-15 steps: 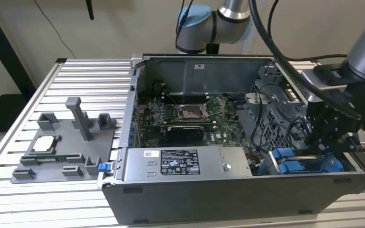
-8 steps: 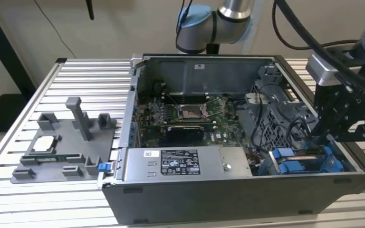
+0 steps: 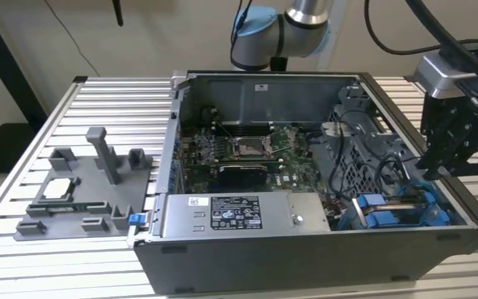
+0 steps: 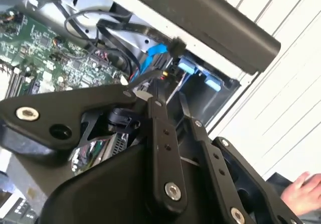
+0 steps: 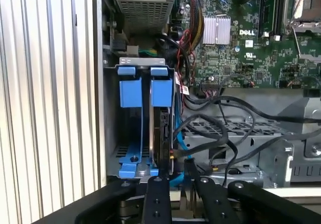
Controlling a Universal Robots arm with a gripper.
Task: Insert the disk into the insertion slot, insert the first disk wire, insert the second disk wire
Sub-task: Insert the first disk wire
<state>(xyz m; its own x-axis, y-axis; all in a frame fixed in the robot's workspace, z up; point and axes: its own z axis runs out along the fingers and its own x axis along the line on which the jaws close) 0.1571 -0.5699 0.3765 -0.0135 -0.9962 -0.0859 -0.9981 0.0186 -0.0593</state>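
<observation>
So the disk (image 5: pixel 164 133) looks seated. In the first wrist view it stands edge-on in the slot (image 5: pixel 142 61), under one of the two blue tabs, with its connector end facing up toward the camera, which would leave the ports reachable from above. The bay beside it holds just blue plastic.

A thin blue wire (image 5: pixel 176 143) runs along the disk's edge, and a tangle of black wires (image 5: pixel 220 128) loops over the metal cage next to it. One of them looks plugged into the disk, so at least one wire step reads as done.

The gripper (image 5: pixel 184 176) hangs right above that end of the slot. Its fingers (image 4: pixel 161 128) are spread apart, with a clear gap between them. The second wrist view shows a black wire's plug just ahead of the tips, but they don't pinch it.

Further out, the case (image 3: pixel 305 261) lies open on the slatted table (image 3: pixel 106 106), and a person's hand (image 4: pixel 302 189) rests off to one side.
</observation>
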